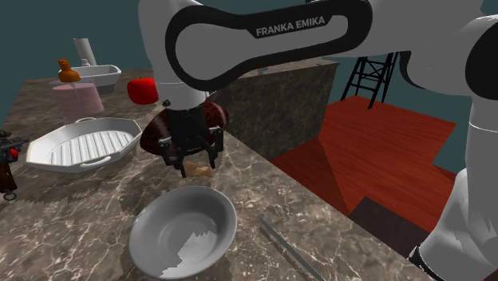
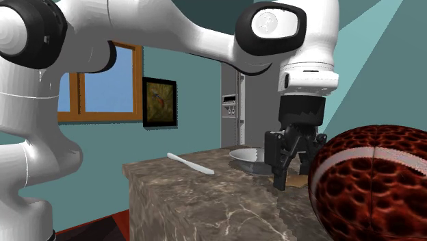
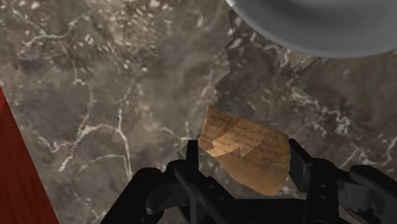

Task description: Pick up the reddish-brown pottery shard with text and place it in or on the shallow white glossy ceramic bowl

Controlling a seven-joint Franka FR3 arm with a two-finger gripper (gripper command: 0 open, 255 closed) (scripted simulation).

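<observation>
The pottery shard, orange-brown with lines of small dark text, lies flat on the dark marble counter, directly under the black gripper. In the wrist view the two fingers stand apart, one at each side of the shard and very close to its edges; if they already press on it I cannot tell. In the shoulder view the shard shows as a pale piece between the fingertips. The shallow bowl, grey-white here, stands near the shard, closer to the camera in that view, and does not touch it. Behind the gripper lies a dark reddish-brown ball. At the shoulder view's left is a white ridged tray, and at the bowl's right a long thin utensil lies on the counter.
</observation>
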